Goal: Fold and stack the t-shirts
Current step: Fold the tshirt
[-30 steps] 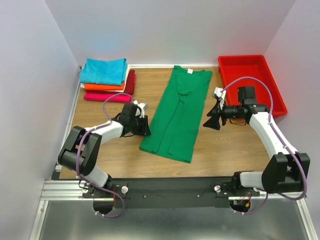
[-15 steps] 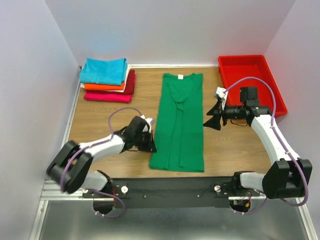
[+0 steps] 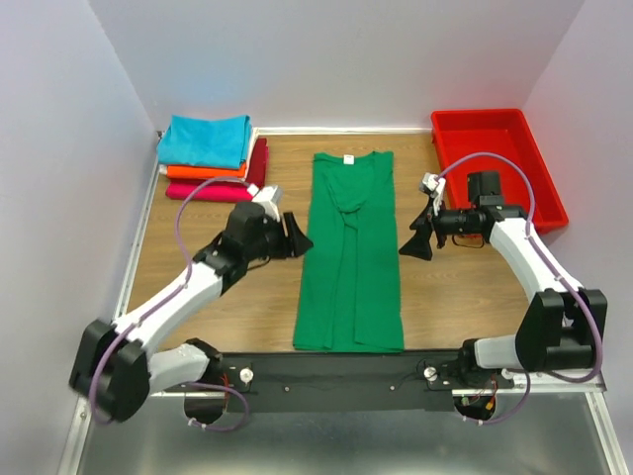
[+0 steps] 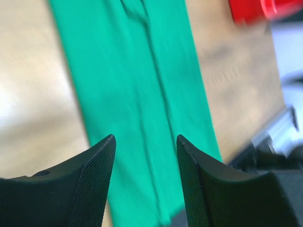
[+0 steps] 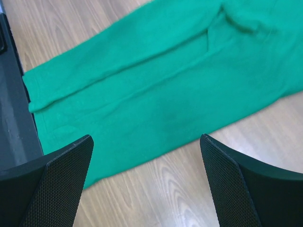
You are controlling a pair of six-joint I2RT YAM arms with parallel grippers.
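The green t-shirt (image 3: 348, 252) lies in a long narrow strip down the middle of the table, sides folded in, white neck label at the far end. It fills the left wrist view (image 4: 137, 94) and the right wrist view (image 5: 156, 85). My left gripper (image 3: 295, 237) is open and empty, just left of the shirt's upper half. My right gripper (image 3: 415, 242) is open and empty, just right of the shirt. A stack of folded t-shirts sits at the back left: turquoise (image 3: 206, 141) on top, then orange (image 3: 203, 172), dark red (image 3: 258, 163) and magenta (image 3: 203, 192).
A red plastic tray (image 3: 495, 158) stands at the back right, behind my right arm. The black front rail (image 3: 326, 371) runs along the near table edge, just below the shirt's hem. Walls close in on the left, the back and the right.
The green shirt was pulled from a slant to lie straight along the table. My left gripper let go, lifted and moved back up beside the shirt. My right gripper hardly moved.
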